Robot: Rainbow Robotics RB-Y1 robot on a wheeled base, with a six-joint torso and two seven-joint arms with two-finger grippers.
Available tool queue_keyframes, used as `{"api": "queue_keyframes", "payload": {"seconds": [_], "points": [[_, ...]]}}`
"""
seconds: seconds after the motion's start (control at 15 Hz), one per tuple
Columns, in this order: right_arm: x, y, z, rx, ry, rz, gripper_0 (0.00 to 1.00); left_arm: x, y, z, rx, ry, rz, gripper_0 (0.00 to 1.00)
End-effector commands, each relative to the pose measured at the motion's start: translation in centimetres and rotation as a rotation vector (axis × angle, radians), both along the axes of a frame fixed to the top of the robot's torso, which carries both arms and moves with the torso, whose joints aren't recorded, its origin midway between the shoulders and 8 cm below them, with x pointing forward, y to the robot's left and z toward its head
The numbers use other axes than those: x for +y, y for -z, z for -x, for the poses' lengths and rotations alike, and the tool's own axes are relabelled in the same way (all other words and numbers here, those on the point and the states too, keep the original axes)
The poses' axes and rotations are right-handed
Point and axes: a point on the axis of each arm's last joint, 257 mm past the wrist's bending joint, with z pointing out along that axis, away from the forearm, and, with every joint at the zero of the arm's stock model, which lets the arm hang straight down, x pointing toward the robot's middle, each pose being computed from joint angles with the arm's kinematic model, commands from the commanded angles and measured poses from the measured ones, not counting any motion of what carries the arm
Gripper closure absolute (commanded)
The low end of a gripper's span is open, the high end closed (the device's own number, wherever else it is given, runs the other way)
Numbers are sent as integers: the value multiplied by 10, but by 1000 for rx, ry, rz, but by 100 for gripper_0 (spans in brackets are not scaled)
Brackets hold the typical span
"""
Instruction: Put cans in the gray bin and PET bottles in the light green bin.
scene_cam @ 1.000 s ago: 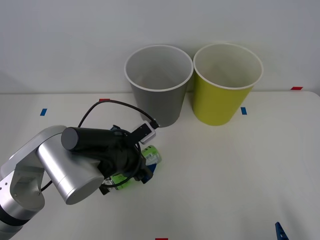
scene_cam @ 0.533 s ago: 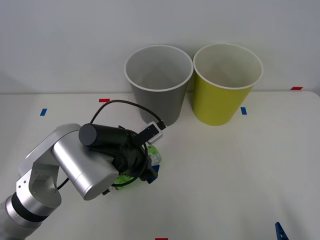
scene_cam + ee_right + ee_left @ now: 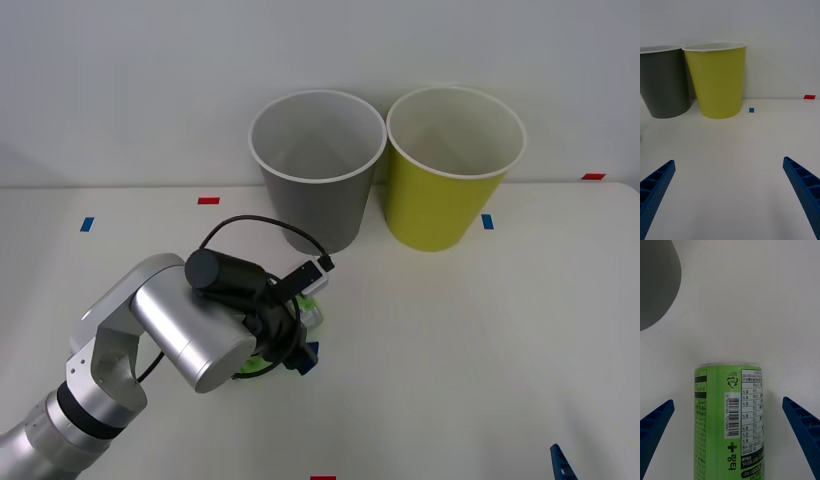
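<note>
White table (image 3: 480, 350); left jaws wide apart around green-labelled cylindrical bottle (image 3: 730, 420), ungripped.

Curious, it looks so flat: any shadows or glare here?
Front view: even light, no glare on gray bin or green bin. Left wrist view: soft shadow beside the bottle within the open left pincer. Right wrist view: faint shade at the bins' feet.

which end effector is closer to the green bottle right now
Left. The left end effector hangs over the green bottle, open fingers on either side. The right end effector sits far off, facing the bins.
</note>
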Motion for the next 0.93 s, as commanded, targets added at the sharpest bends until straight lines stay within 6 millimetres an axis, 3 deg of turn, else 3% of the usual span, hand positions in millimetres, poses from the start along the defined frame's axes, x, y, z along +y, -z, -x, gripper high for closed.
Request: {"api": "queue_keyframes", "payload": {"seconds": [0.07,0.93], "points": [[0,0,0,0,0,0,0,8,10,-4,7,-16,-46,0],[0,0,0,0,0,0,0,-8,16,-9,59,-38,-48,0]]}}
